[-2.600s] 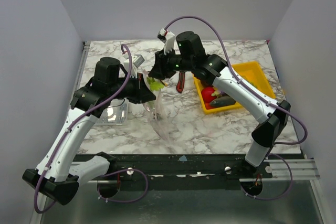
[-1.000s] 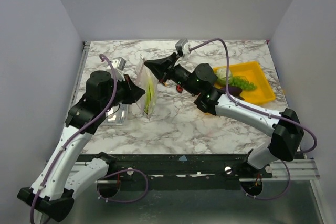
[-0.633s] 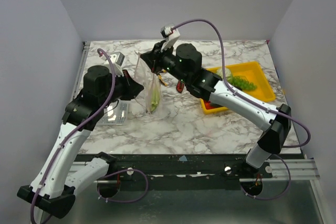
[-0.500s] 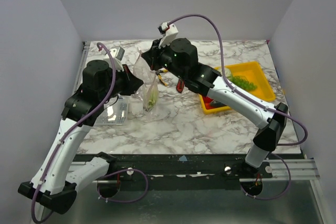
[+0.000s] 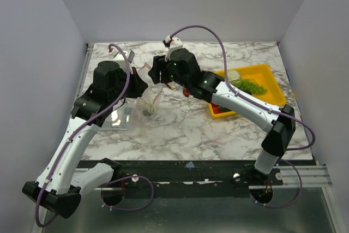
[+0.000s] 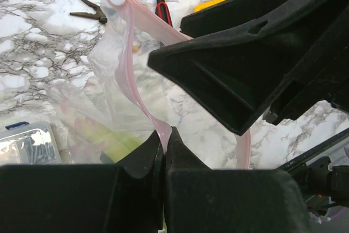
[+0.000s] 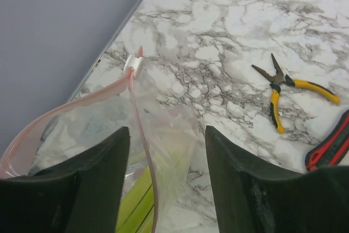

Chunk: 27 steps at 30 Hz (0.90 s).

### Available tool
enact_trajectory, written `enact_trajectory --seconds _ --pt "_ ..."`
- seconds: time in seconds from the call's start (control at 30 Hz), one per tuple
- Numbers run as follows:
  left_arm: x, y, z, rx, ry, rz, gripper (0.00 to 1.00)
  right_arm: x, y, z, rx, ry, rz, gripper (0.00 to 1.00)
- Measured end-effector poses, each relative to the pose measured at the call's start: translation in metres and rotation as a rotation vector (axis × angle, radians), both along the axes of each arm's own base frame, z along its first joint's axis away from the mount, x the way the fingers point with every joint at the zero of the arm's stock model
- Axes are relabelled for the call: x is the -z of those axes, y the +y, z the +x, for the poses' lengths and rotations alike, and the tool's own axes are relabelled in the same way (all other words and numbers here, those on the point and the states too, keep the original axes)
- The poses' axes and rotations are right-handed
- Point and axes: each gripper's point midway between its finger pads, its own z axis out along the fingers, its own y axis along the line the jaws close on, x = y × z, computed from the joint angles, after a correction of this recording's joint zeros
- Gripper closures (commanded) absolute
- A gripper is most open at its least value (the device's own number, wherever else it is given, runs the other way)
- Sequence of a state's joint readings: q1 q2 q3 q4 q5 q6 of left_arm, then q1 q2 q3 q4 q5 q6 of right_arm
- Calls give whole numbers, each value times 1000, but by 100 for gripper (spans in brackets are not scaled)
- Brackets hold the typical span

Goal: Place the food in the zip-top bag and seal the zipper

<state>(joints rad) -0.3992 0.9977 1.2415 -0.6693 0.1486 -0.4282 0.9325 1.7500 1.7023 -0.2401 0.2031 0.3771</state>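
- Right now the left end effector [image 6: 164,140] is pressed together on the pink zipper [image 7: 140,129], pinching the strip at one end of the mouth and holding the zip-top bag [image 5: 148,105] up off the worktop [image 5: 191,129], left of centre.
- Opposite it, the right end effector [image 7: 166,178] is spread, its two fingers standing either side of the bag's mouth; I cannot see either finger touching the film.
- A white slider [image 7: 133,64] sits at the far end of the zipper, and the mouth gapes between the two strips.
- One green piece of food [image 7: 133,197] lies in the bottom of the bag. More food, among it a leafy cabbage [image 5: 234,76], waits in the yellow tray [image 5: 267,72] on the right.
- Pliers [image 7: 279,84] and a red-and-black knife [image 7: 330,144] lie on the worktop beyond the bag.
- The bag is probably very light, limp and slippery: thin film that crumples and sags wherever it is not held.
- The zipper strip is likely the only firm part, so that is the place to grip. Gripped on the bare film, the bag would probably slip or fold shut.
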Motion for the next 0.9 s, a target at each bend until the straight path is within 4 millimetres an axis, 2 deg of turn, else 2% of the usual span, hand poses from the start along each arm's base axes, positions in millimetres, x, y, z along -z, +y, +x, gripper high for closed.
enact_trajectory --seconds 0.17,0.27,0.3,0.33,0.37,0.4,0.5,0.6,0.67,0.77,0.9 --pt "15 -5 2 43 6 21 100 5 -20 -7 46 41 -34 19" --pt "23 -11 0 82 11 18 100 -7 -39 -19 66 50 -24 2" --pt "25 -12 0 89 14 16 100 -14 -47 -24 73 50 -13 0" --pt "27 -15 -1 106 17 9 100 -22 -56 -30 81 47 -2 0" --pt "30 -17 -3 119 21 5 100 -20 -61 -32 92 56 -7 0" --pt "31 -18 -3 128 24 2 100 -41 -75 -41 104 36 33 0" --pt "35 -22 -6 154 33 -7 100 -70 -110 -57 154 5 103 0" --pt "33 -24 -8 168 29 -15 100 -84 -145 -70 220 -25 148 0" --pt "33 -24 -10 174 21 -20 100 -78 -172 -74 297 -39 148 0" --pt "32 -23 -14 179 16 -21 100 -48 -212 -68 444 -35 97 0" --pt "30 -24 -15 188 7 -24 100 7 -271 -34 665 34 15 0"
